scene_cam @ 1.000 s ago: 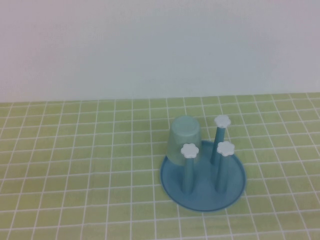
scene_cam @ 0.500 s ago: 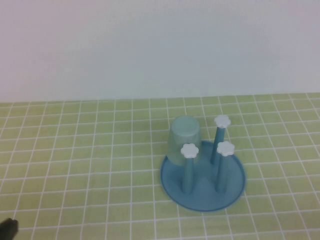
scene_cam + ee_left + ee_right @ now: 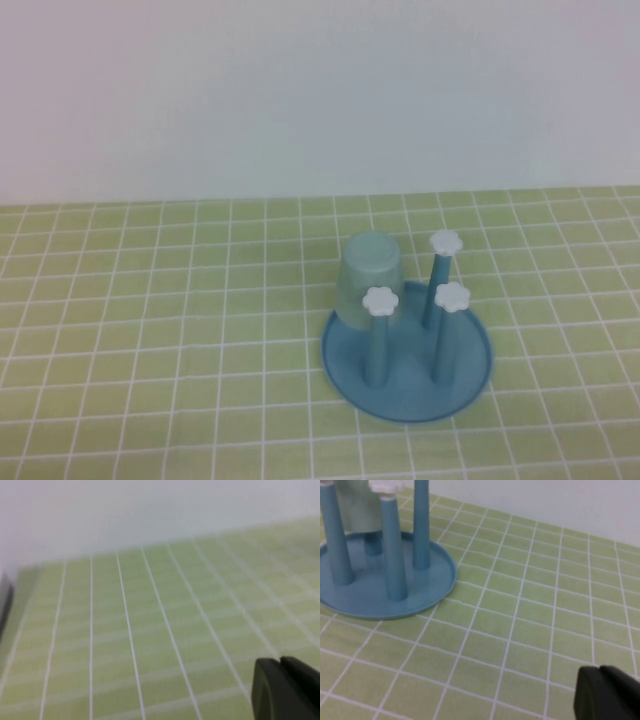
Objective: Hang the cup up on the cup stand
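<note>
The cup (image 3: 369,279) sits inverted, base up, over the rear-left post of the stand (image 3: 407,372), a little right of centre in the high view. Its mouth hangs above the stand's dish at the rear-left rim. Three posts are exposed, each capped by a white knob: front left (image 3: 379,301), front right (image 3: 451,296), and rear right (image 3: 444,241). The stand rests on a green tiled table (image 3: 150,330) with white grid lines; a plain pale wall fills the upper half of the frame.

In the right wrist view the stand (image 3: 380,587) occupies the upper left, with the cup (image 3: 362,512) visible behind its posts. The right gripper (image 3: 607,695) shows only as a dark tip at the lower right corner, well apart from the stand and holding nothing; it is fully shut.

In the left wrist view the left gripper (image 3: 285,687) shows as a dark tip at the lower right corner above bare tiles, holding nothing; it is fully shut.
</note>
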`<action>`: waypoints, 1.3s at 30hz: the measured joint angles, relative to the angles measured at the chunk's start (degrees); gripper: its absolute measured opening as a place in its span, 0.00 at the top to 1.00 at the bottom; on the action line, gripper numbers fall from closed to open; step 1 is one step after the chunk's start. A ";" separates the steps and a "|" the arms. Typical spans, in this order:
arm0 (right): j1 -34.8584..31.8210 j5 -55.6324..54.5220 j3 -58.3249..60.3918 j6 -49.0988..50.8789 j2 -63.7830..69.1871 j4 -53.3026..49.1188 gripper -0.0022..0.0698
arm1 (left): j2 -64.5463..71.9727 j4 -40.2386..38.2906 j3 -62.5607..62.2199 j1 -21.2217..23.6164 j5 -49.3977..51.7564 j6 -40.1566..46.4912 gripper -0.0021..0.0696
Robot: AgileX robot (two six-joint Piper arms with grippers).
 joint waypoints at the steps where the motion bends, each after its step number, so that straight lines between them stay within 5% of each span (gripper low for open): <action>1: -0.96 -0.13 0.38 -2.02 -0.54 1.24 0.97 | 0.12 0.00 0.00 0.11 0.00 0.00 0.97; 8: -2.51 -0.38 2.14 -6.48 -7.30 3.75 0.97 | 0.12 -0.10 0.00 0.11 0.00 -7.23 0.97; 20: -2.62 -0.14 2.14 -6.57 -8.24 3.68 0.97 | 0.12 0.13 0.00 0.11 -0.19 -6.42 0.97; 31: -2.62 0.42 6.13 8.03 -8.28 0.38 0.97 | 0.21 0.13 0.00 0.00 -0.19 -6.42 0.97; 39: -2.62 0.18 6.13 7.59 -8.28 -1.24 0.97 | 0.21 0.13 0.00 0.00 -0.19 -6.42 0.97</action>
